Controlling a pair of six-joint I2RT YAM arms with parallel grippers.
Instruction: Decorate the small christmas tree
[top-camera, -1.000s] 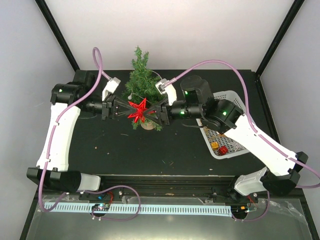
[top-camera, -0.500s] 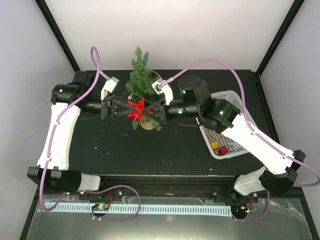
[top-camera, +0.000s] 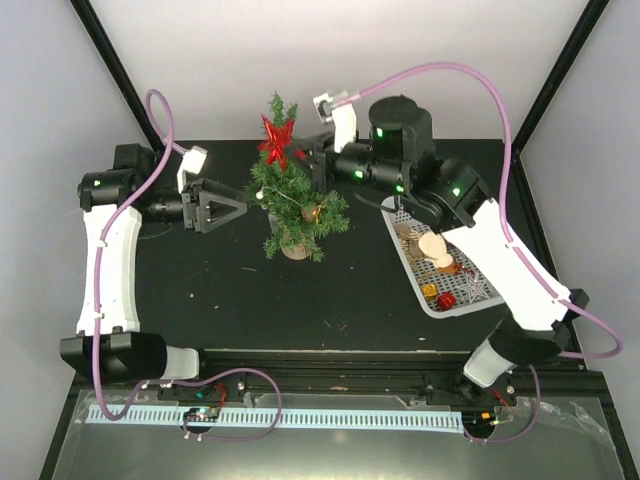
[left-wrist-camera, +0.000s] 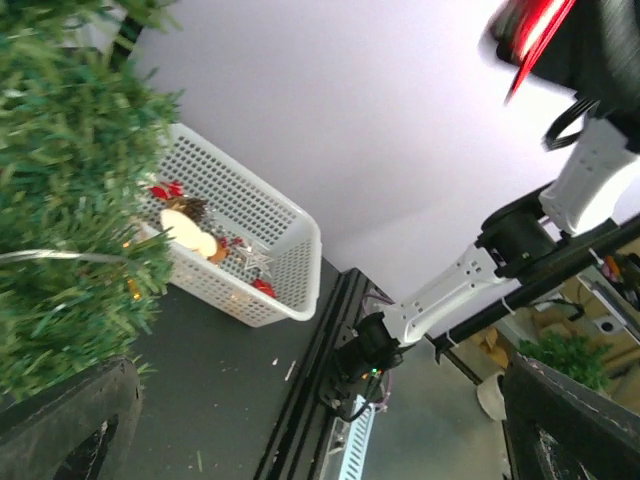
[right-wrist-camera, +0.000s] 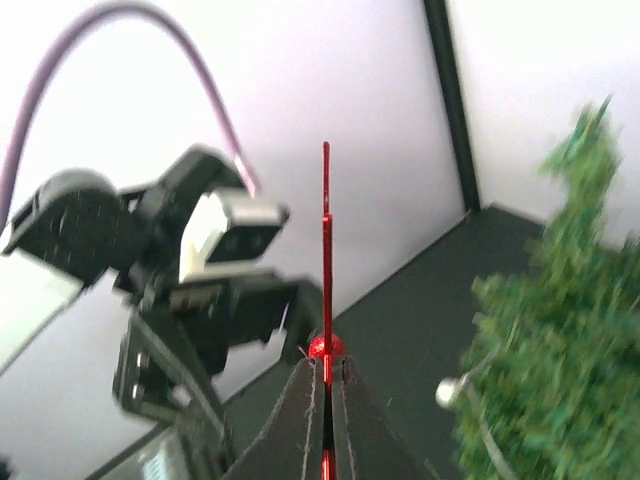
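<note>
Mid-table, the small christmas tree (top-camera: 292, 195) stands upright, tip up; right gripper (right-wrist-camera: 326, 368) clamps a red star (top-camera: 276, 140), left gripper (top-camera: 236, 203) gapes.

Right gripper (right-wrist-camera: 326, 365) front and centre, two dark fingers pressed together on a red star (right-wrist-camera: 325, 250). It's edge-on to the lens, just a thin red line standing straight up from the tips, with a small red bump at the pinch. Off to the right, all blur, the little tree (right-wrist-camera: 540, 340), a silver ball (right-wrist-camera: 450, 392) at its near side. Over on the left, the left arm (right-wrist-camera: 160, 340), white block on top, purple cable (right-wrist-camera: 125, 9) arching above it. Dark table (right-wrist-camera: 400, 300) underneath, white wall behind, black post (right-wrist-camera: 448, 100) in the corner.
</note>
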